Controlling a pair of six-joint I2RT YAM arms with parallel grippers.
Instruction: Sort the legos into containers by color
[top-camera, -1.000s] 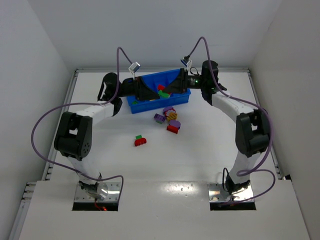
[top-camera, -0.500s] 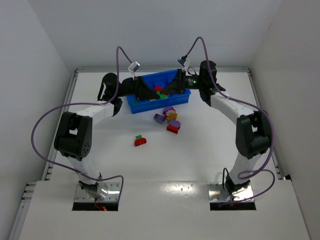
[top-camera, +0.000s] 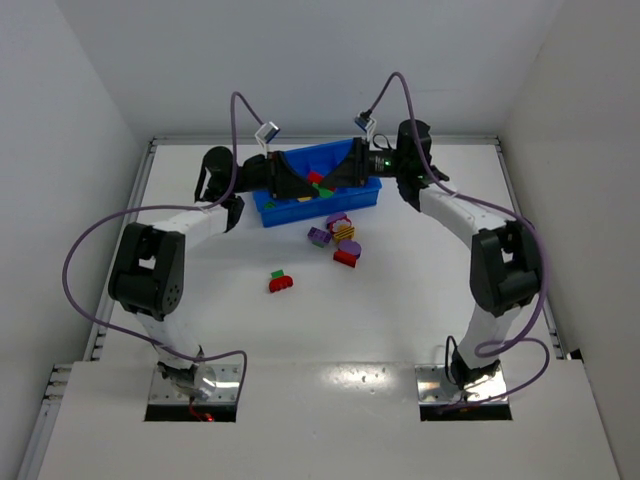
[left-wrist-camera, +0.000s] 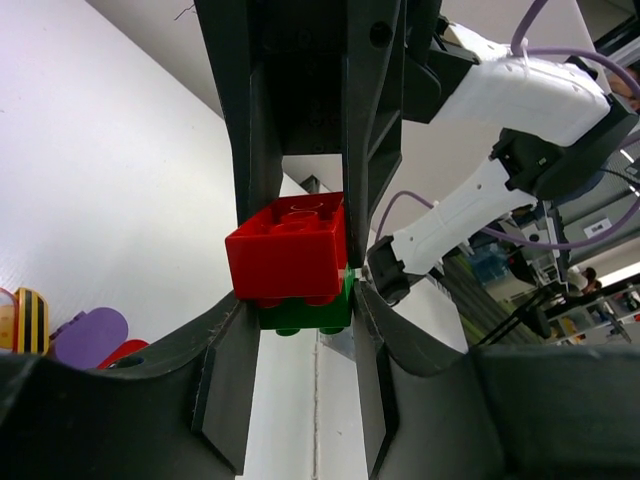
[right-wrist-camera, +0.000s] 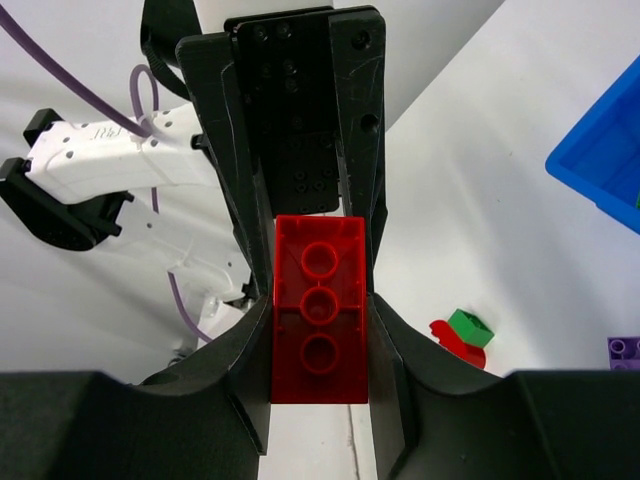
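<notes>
A red brick (left-wrist-camera: 288, 243) stacked on a green brick (left-wrist-camera: 305, 314) hangs between both grippers above the blue tray (top-camera: 270, 213). My left gripper (left-wrist-camera: 300, 318) is shut on the green brick. My right gripper (right-wrist-camera: 320, 305) comes from the opposite side and is shut on the red brick (right-wrist-camera: 320, 310), whose hollow underside faces its camera. In the top view the left gripper (top-camera: 303, 186) and right gripper (top-camera: 337, 177) meet tip to tip over the tray's middle. The arms hide much of the tray's inside.
Loose bricks lie on the white table in front of the tray: a purple one (top-camera: 318, 236), a yellow striped one (top-camera: 346, 231), a red one (top-camera: 345, 258), and a red and green pair (top-camera: 281, 281) nearer the arms. White walls enclose the table.
The left gripper has just closed on the stack, and both grippers have moved only slightly over the tray. The loose bricks have not moved.
</notes>
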